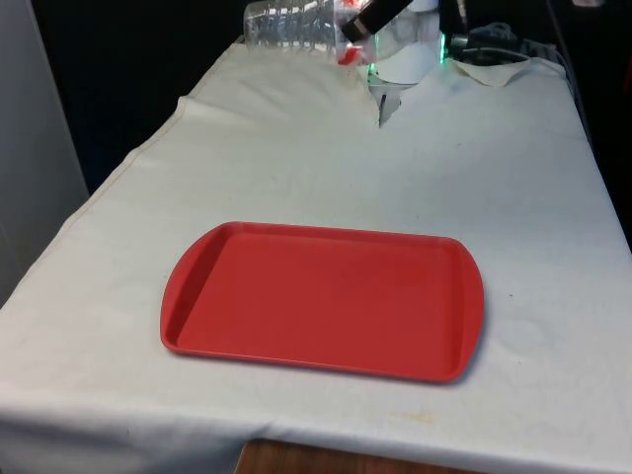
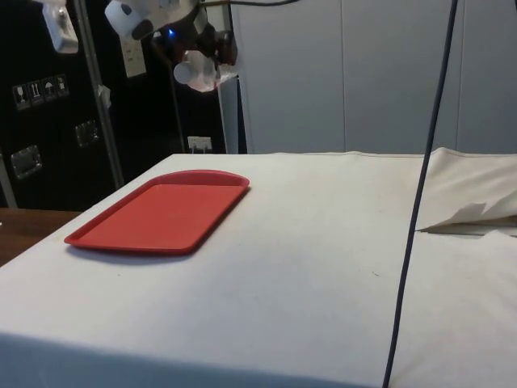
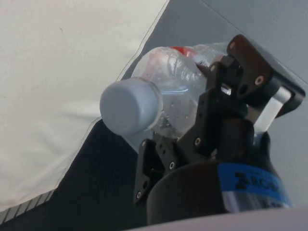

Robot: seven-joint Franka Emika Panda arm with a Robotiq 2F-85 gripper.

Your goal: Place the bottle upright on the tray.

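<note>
The pincer (image 3: 202,130) is clamped on a clear plastic bottle (image 1: 291,25), holding it high in the air above the tray's end of the surface (image 1: 494,178). In the wrist view the black fingers (image 3: 216,110) press against the bottle's body some way below its pale grey cap (image 3: 130,106), and a strip of red label shows beside them. In the front view the bottle lies roughly on its side, its ribbed body pointing toward the front view's left, with the red label next to the pincer (image 1: 360,28). In the side view the bottle (image 2: 202,71) hangs under the pincer (image 2: 190,48), cap end toward the camera, well above the surface and apart from it.

The red tray (image 1: 326,296) sits flat on the white cloth near the front edge of the surface, with nothing on it. In the side view the tray (image 2: 161,214) lies below the held bottle and a little nearer the camera. A dark cable (image 2: 420,194) hangs down across the side view's right part.
</note>
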